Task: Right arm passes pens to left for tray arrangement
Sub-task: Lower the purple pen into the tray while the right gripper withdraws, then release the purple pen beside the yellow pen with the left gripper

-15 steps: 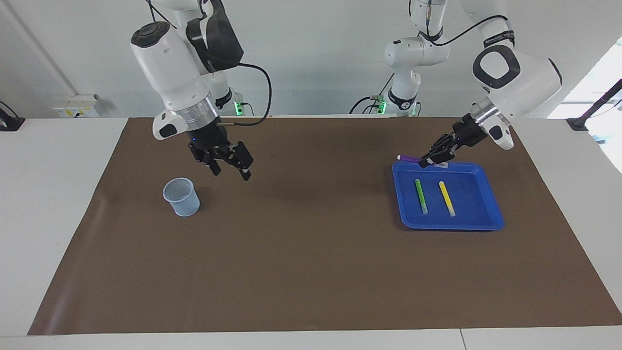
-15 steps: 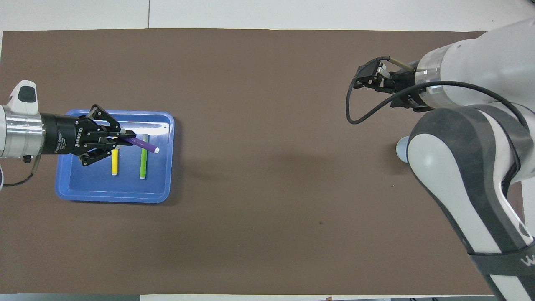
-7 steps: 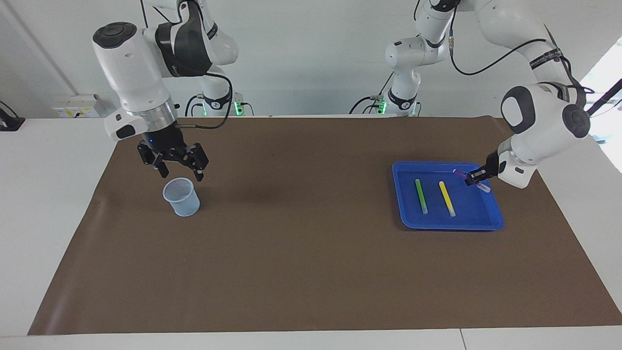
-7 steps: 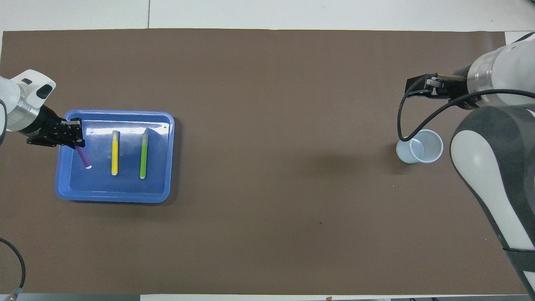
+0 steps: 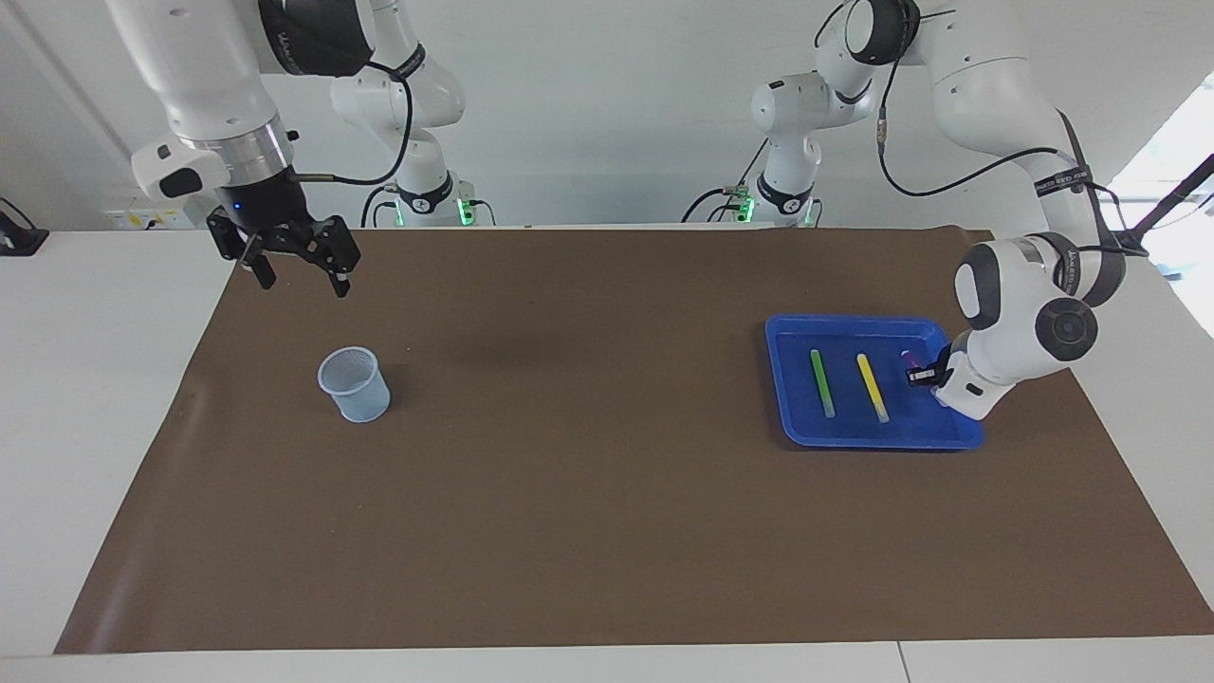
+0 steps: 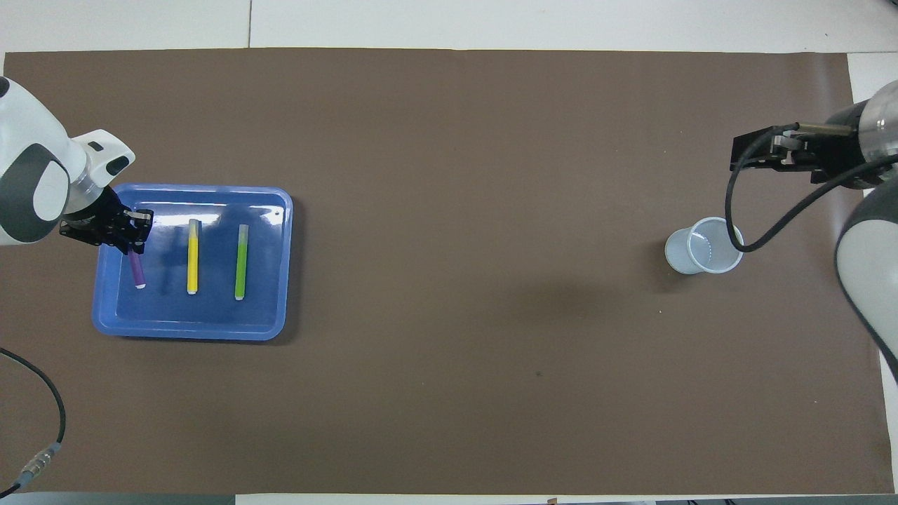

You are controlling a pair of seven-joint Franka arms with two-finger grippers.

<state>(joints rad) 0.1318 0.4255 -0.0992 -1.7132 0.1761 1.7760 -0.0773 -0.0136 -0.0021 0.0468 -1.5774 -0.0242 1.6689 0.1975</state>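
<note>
On bench, left arm's end: shallow bright blue plastic tray [image 6: 280,210], rounded corners
Writing: none readable
Pens: three, slim markers with pale ends; green [image 6: 240,261] and yellow [image 6: 192,256] lie side by side in tray
Purple pen [image 6: 136,270]: low over tray beside yellow; upper end hidden by tool
Left tool [image 6: 133,235]: clamped on purple pen
Right tool [image 5: 299,270]: fingers apart, raised over brown mat [image 6: 449,365]
Cup: one translucent pale-blue plastic cup [image 5: 355,384], right arm's end

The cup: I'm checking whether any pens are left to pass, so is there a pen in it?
No, in the overhead view the cup shows only its bare pale inside, with no pen in it.
</note>
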